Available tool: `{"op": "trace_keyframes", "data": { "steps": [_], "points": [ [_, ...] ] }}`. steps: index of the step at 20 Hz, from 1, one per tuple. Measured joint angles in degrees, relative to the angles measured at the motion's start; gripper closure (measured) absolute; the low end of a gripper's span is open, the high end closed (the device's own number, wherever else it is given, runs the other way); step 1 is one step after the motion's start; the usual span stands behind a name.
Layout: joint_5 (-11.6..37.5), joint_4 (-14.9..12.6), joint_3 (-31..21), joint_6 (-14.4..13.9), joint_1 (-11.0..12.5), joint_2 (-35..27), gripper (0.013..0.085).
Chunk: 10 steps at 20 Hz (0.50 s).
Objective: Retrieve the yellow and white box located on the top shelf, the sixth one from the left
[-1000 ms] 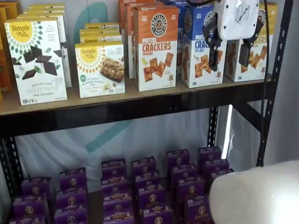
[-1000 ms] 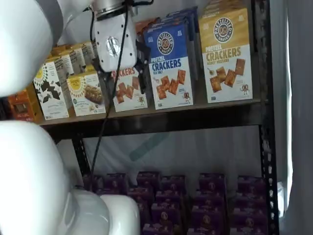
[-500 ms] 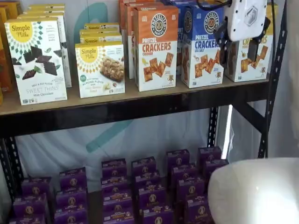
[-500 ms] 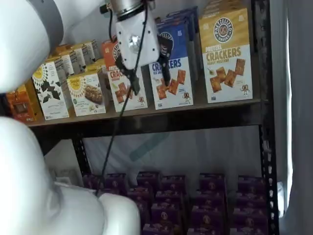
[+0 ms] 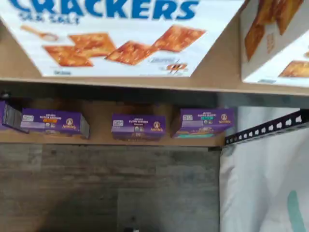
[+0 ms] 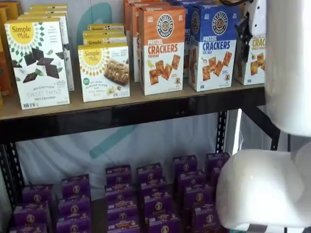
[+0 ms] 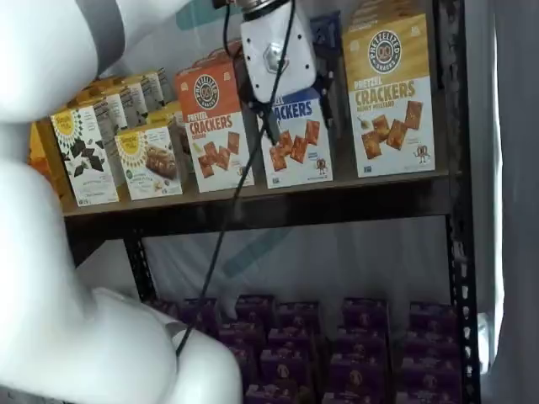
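Note:
The yellow and white box [image 7: 389, 97] stands at the right end of the top shelf [image 7: 295, 200], next to the blue Pretzel Crackers box [image 7: 296, 143]. In a shelf view the arm hides most of the box [image 6: 252, 60]. The wrist view shows its lower corner [image 5: 275, 43] beside the blue box [image 5: 116, 34]. My gripper [image 7: 278, 84] hangs in front of the blue box's top, left of the yellow and white box. Its black fingers show on both sides of its white body. In another shelf view only one black finger [image 6: 241, 30] shows. It holds nothing.
An orange Pretzel Crackers box [image 6: 163, 48] and white Simple Mills boxes [image 6: 38, 63] stand further left. Purple boxes [image 6: 150, 194] fill the lower level. A black upright [image 7: 455, 168] bounds the shelf at the right. My white arm [image 6: 286, 63] blocks the right side. A cable [image 7: 223, 227] hangs down.
My gripper has moved right along the top shelf, from in front of the orange box to in front of the blue box. The arm now covers more of the yellow and white box.

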<state>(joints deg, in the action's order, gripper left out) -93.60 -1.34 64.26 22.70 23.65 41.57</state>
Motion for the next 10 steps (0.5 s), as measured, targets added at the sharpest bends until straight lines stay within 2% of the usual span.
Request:
{"op": "trace_keyframes", "data": {
  "steps": [10],
  "points": [
    [2.11, 2.91, 4.30, 5.88, 6.25, -5.63, 0.0130]
  ]
}}
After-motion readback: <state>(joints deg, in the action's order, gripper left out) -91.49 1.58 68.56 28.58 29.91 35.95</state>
